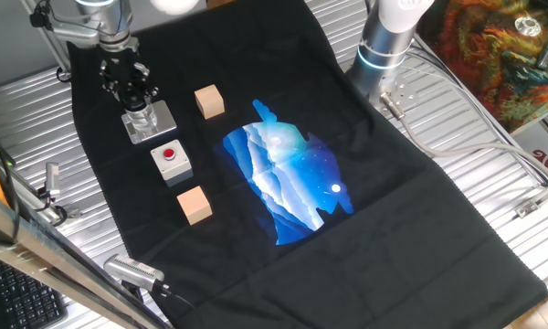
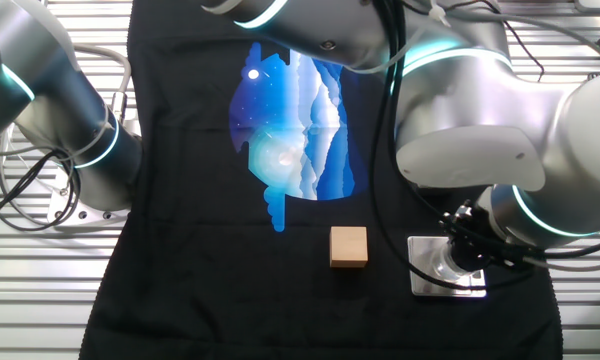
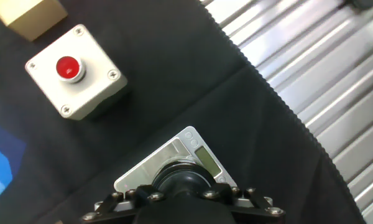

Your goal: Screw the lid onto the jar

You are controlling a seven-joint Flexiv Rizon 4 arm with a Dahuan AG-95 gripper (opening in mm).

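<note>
The jar is a small clear cylinder standing upright on a grey digital scale at the far left of the black cloth. My gripper points straight down right over it. In the hand view the lid shows as a black round cap sitting between the fingers, over the scale. The gripper looks shut on the lid. From the other fixed view the jar peeks out below the gripper, whose body hides the lid.
A grey box with a red button stands just in front of the jar. One wooden cube lies to its right, another nearer the front. A blue print covers the cloth's middle. A second arm's base stands at the back.
</note>
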